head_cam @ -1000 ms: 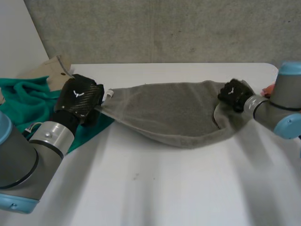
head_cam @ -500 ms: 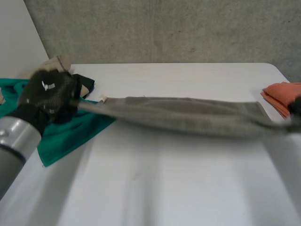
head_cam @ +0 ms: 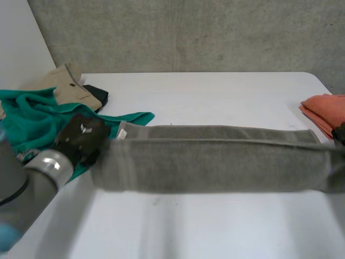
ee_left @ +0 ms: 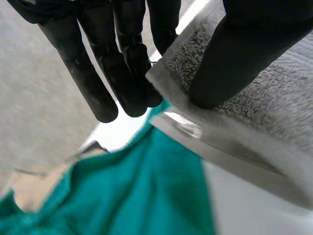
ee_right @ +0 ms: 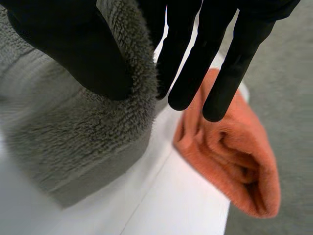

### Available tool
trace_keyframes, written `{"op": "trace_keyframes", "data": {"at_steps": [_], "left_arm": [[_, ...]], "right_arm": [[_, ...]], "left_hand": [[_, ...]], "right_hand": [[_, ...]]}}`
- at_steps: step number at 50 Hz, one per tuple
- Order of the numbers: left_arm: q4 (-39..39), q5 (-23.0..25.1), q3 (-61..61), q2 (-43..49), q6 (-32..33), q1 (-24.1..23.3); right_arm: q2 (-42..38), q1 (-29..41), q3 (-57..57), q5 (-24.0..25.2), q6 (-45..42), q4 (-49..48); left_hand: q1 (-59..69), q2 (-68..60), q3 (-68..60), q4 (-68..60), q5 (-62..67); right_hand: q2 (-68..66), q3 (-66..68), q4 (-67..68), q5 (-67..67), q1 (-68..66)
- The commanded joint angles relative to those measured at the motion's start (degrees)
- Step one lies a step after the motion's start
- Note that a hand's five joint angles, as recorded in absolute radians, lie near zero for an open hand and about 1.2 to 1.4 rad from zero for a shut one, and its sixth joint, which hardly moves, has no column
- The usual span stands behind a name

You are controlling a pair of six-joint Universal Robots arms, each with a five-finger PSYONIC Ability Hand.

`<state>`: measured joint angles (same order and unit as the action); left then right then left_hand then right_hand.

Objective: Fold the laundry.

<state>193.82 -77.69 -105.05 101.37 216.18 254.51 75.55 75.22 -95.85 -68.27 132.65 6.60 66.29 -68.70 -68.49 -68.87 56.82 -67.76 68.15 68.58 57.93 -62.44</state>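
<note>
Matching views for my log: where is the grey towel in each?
Head view: grey towel stretched across the white table between left hand and right hand.
Left wrist view: grey towel corner pinched by the left hand, beside the teal cloth.
Right wrist view: grey towel end pinched by the right hand, beside the orange cloth.
Shared landmark: white table.

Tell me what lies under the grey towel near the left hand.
The green cloth lies below the corner of the grey towel that the left hand pinches; the white table shows in front. How far the green cloth reaches beneath the towel is covered.
</note>
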Motion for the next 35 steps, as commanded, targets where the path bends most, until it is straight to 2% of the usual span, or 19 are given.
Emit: {"op": "trace_keyframes", "data": {"at_steps": [1,7,13,14,16,17,18,19,20,22,25,30,35], "left_arm": [[5.2,-1.5,16.4,15.1,-0.1,-2.8],[3.1,-6.1,31.4,28.0,0.2,-6.0],[2.4,-7.0,43.0,36.9,0.1,-6.3],[2.4,-6.9,44.4,38.0,0.0,-6.5],[2.4,-7.0,46.8,40.0,0.1,-6.8],[2.4,-7.1,47.3,40.4,0.1,-7.1],[2.4,-7.0,47.7,40.7,0.2,-7.4],[2.5,-7.2,48.1,40.8,0.3,-8.0],[2.5,-7.2,48.3,40.8,-0.1,-8.2],[2.5,-7.3,48.3,40.4,-0.5,-8.6],[2.3,-7.4,47.3,38.8,-0.4,-9.3],[1.3,-7.6,42.4,31.7,-0.7,-9.2],[1.0,-7.5,34.3,23.8,-0.8,-8.9]], "right_arm": [[-6.1,5.0,2.9,-7.1,2.7,-11.2],[-13.2,10.6,8.5,-11.9,2.6,-13.5],[-20.1,12.1,14.3,-15.1,2.9,-15.2],[-21.7,12.8,16.1,-16.6,2.9,-15.4],[-23.1,13.6,18.1,-18.8,2.9,-15.4],[-23.6,14.1,19.2,-20.0,3.0,-15.3],[-24.2,14.8,20.9,-22.2,3.2,-14.8],[-24.2,15.0,21.2,-22.9,3.3,-14.7],[-24.1,15.4,21.4,-23.6,3.3,-14.7],[-23.4,15.9,21.0,-24.4,3.3,-14.3],[-22.1,16.0,19.6,-23.8,3.3,-13.9],[-10.6,15.6,13.2,-17.6,5.0,-11.4],[-4.3,13.3,7.6,-11.7,7.9,-6.0]], "left_hand": [[13.7,-11.3,-11.5,-11.1,13.2],[13.7,-11.3,-11.5,-11.1,13.2],[13.7,-11.3,-11.5,-11.1,13.2],[13.7,-11.3,-11.5,-11.1,13.2],[-38.3,40.7,40.5,40.9,-38.8],[-56.3,58.7,58.5,58.9,-56.8],[-48.8,51.2,51.0,51.4,-49.4],[-49.0,51.4,51.2,51.6,-49.5],[-56.3,58.7,58.5,58.9,-56.8],[-55.4,57.8,57.6,58.0,-56.0],[-56.3,58.7,58.5,58.9,-56.8],[-56.3,58.7,58.5,58.9,-56.8],[-56.3,58.7,58.5,58.9,-56.8]], "right_hand": [[-12.2,11.8,11.4,12.1,-17.6],[-12.2,11.8,11.4,12.1,-17.6],[-12.2,11.8,11.4,12.1,-17.6],[-1.1,0.7,0.3,1.0,-6.5],[56.2,-56.6,-57.0,-56.4,50.9],[57.8,-58.2,-58.6,-57.9,52.4],[57.8,-58.2,-58.6,-57.9,52.4],[57.8,-58.2,-58.6,-57.9,52.4],[57.8,-58.2,-58.6,-57.9,52.4],[57.8,-58.2,-58.6,-57.9,52.4],[57.8,-58.2,-58.6,-57.9,52.4],[57.8,-58.2,-58.6,-57.9,52.4],[57.8,-58.2,-58.6,-57.9,52.4]]}}
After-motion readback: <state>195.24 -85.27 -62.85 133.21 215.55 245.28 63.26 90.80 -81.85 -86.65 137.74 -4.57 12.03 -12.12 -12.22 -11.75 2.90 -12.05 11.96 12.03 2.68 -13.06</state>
